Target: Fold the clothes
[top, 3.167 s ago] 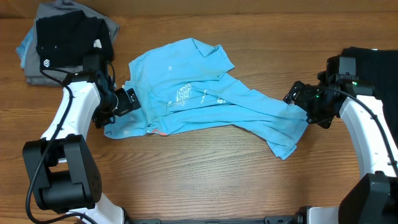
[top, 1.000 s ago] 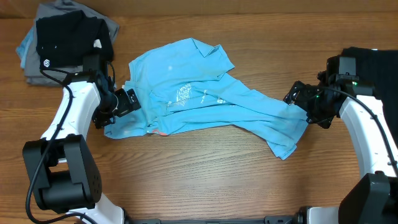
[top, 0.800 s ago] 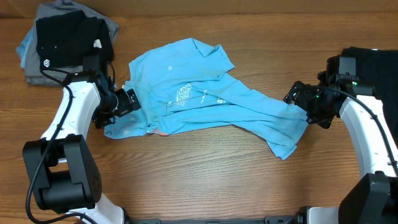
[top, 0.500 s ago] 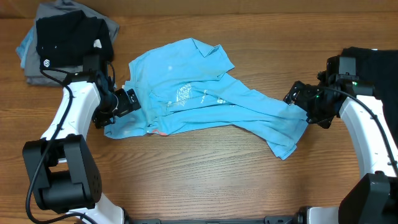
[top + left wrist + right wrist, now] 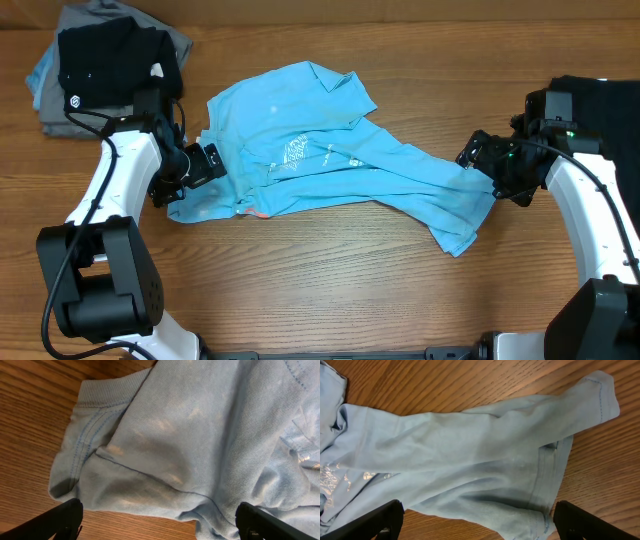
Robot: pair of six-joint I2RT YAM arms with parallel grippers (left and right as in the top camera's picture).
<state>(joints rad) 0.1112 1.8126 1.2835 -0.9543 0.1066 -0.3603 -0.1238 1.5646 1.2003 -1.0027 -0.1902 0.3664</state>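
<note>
Spread wide and empty, the left hand (image 5: 208, 162) and right hand (image 5: 470, 155) sit at opposite ends of the crumpled light blue cotton T-shirt (image 5: 330, 160) between them; each should pinch one edge layer and pull outward to flatten it.

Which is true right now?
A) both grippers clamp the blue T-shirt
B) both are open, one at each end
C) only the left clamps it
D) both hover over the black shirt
B: the left gripper and right gripper stand open at opposite ends of the crumpled light blue T-shirt, gripping nothing.
</note>
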